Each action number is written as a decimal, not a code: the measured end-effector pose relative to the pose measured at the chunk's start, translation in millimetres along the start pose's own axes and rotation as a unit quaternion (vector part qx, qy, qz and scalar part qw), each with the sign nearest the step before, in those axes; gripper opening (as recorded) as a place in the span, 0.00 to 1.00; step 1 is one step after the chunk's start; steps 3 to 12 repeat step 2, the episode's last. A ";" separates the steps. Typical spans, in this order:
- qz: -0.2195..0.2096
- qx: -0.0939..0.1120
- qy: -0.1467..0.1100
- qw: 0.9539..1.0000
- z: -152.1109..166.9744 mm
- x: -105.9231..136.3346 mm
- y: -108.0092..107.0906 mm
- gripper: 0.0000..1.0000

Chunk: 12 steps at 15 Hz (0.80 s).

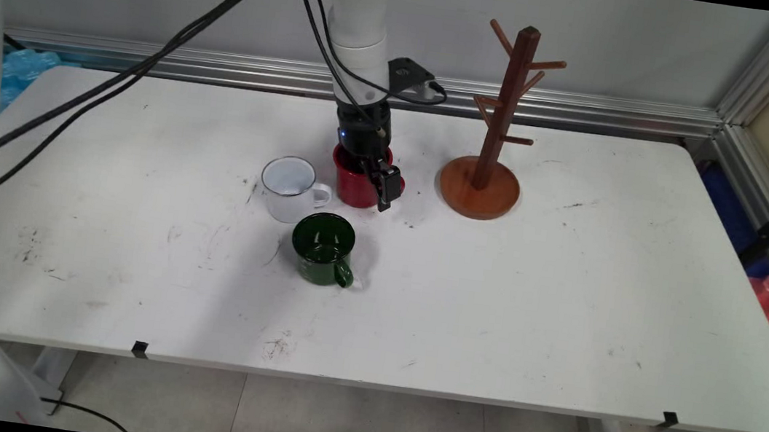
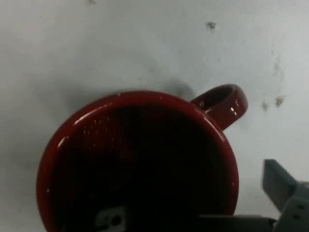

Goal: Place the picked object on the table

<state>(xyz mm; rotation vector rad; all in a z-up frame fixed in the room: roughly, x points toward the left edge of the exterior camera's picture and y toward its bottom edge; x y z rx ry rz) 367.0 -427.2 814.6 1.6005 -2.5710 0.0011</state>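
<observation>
Gripper [image 1: 375, 184] lowered over red mug [image 1: 353, 181] at mid-table, one finger [image 2: 112, 218] dipping inside the mug's dark interior, the other finger [image 1: 388, 187] outside its right wall, so straddling the rim; jaws spread, not visibly pressing the wall, so apparently released, no firm clamp seen. Red mug upright on white table [image 1: 564, 304], handle [image 2: 224, 104] pointing away toward upper right in hand view. White mug [image 1: 291, 188] just left of red mug, upright, handle toward the right, near the red one. Green mug [image 1: 324, 247] in front of both, upright, handle toward near side and slightly right. Wooden mug tree [image 1: 498, 123] to the right of red mug, standing on round base, pegs bare. Black cables [image 1: 115, 76] draped from arm across upper left
</observation>
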 end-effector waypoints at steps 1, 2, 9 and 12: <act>0.000 0.001 0.001 1.000 0.6 0.3 -0.2 1.00; 0.001 0.001 0.002 1.000 0.8 0.2 -0.2 1.00; 0.001 0.001 0.002 1.000 0.8 0.2 -0.2 1.00; 0.001 0.001 0.002 1.000 0.8 0.2 -0.2 1.00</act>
